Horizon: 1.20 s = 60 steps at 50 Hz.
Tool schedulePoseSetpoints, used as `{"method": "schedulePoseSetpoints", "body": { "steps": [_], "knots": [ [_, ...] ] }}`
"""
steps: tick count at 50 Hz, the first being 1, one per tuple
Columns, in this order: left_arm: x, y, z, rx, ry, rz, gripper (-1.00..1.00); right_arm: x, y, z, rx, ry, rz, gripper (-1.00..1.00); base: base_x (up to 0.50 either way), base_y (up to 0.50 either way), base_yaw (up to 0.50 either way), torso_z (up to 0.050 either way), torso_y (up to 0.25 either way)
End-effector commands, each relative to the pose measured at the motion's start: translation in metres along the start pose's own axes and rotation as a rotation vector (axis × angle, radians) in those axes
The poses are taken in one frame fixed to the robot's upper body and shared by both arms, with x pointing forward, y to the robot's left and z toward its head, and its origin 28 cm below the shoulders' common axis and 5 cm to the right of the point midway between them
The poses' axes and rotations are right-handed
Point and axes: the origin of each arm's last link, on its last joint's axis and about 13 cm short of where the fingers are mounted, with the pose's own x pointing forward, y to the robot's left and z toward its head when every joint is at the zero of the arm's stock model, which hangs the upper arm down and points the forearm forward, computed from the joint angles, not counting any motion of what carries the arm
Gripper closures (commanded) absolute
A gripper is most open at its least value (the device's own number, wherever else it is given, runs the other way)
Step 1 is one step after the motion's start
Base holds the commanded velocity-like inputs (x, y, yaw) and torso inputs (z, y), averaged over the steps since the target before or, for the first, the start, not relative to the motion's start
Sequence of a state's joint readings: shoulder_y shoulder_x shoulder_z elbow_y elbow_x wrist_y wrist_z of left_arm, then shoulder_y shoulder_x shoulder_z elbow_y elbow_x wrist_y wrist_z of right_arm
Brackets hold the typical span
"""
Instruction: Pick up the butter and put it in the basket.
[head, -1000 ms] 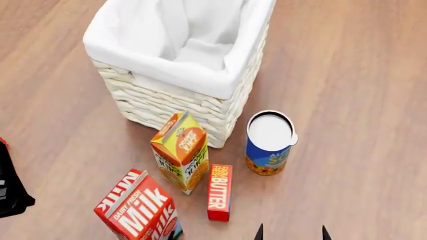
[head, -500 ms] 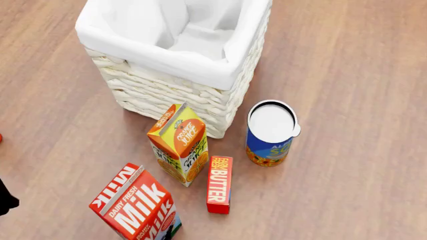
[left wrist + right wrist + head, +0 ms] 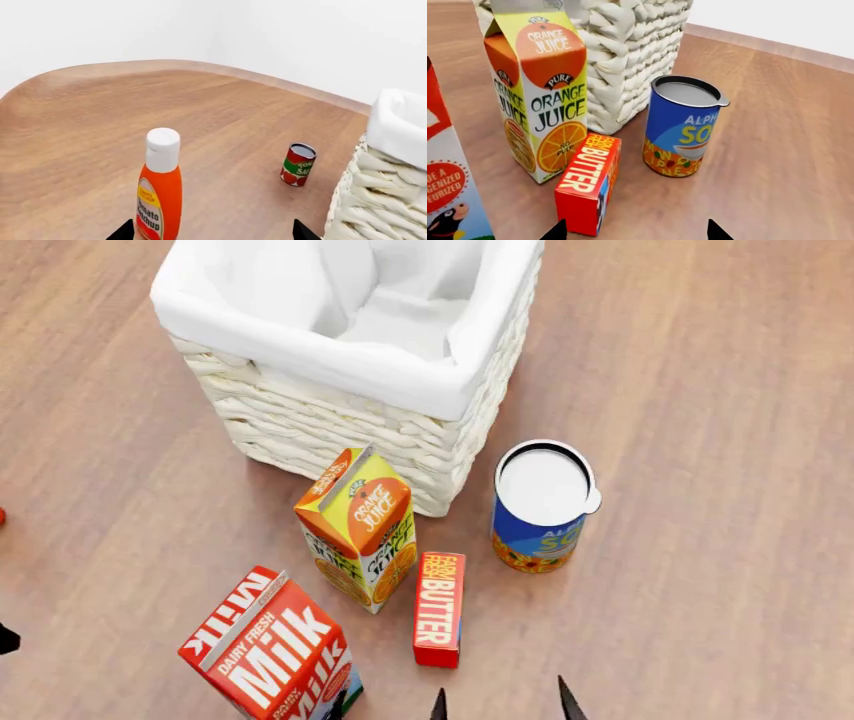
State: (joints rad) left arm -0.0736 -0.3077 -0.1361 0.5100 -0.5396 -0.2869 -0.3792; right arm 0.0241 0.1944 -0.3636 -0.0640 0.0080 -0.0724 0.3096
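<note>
Butter point(image 3: 439, 609) flat by one basket point(image 3: 350, 360), two cartons, right gripper point(image 3: 502, 706) released, left gripper point(image 3: 212, 234) released.

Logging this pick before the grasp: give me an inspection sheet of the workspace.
Surface: wooden table, curved edge in the left wrist view.
Job's things: butter lying flat beside the orange juice carton; basket upright, liner showing nothing inside.
Clutter: milk carton, blue soup can, ketchup bottle, tomato sauce can.
Grippers: right gripper open, near the butter, holding nothing; left gripper open, by the ketchup bottle.
Cables: nothing seen.
Surroundings: plain white wall.
</note>
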Motion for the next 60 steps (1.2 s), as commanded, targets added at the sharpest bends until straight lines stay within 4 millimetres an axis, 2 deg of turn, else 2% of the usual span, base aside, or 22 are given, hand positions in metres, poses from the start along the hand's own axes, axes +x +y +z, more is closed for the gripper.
{"method": "schedulePoseSetpoints", "body": {
  "steps": [1, 33, 41, 60],
  "knots": [
    [0.001, 0.002, 0.002, -0.006, -0.002, 0.008, -1.00, 0.016, 0.004, 0.011, 0.004, -0.041, 0.021, -1.00, 0.00, 0.00, 0.00, 0.000, 0.000],
    [-0.001, 0.002, 0.005, -0.010, -0.005, 0.015, -1.00, 0.018, 0.013, 0.013, 0.035, -0.030, 0.078, -1.00, 0.00, 0.00, 0.00, 0.000, 0.000],
    [-0.002, 0.001, 0.007, -0.012, -0.006, 0.017, -1.00, 0.023, 0.015, 0.012, 0.042, -0.027, 0.094, -1.00, 0.00, 0.00, 0.00, 0.000, 0.000],
    [-0.005, 0.002, 0.009, -0.017, -0.008, 0.019, -1.00, 0.047, 0.018, -0.007, 0.130, 0.063, 0.097, -1.00, 0.00, 0.00, 0.00, 0.000, 0.000]
  ]
}}
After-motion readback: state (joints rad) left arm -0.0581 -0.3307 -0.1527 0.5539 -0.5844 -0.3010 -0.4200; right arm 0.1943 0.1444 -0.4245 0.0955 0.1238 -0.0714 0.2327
